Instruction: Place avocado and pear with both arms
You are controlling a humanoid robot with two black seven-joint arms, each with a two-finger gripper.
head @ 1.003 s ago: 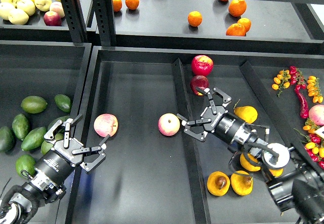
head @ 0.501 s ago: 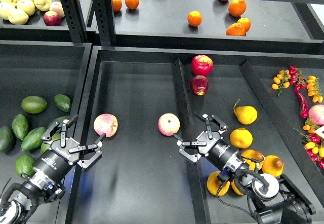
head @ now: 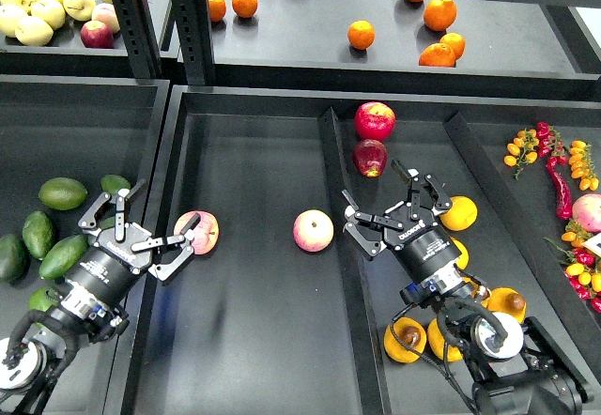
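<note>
Left gripper (head: 141,224) spread wide, fingers angled up and rightward off a slanted black wrist. Right gripper (head: 392,203) likewise open, fingers splayed, forearm rising from the lower right.

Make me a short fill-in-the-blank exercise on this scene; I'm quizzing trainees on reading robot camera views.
1. Both the left gripper and the right gripper have their fingers ____.
2. The two pink apples lie in the ____ tray.
3. The green avocados lie on the robot's ____ side.
4. The shelf behind the middle tray holds loose ____.

Missing words: open; middle; left; oranges
</note>
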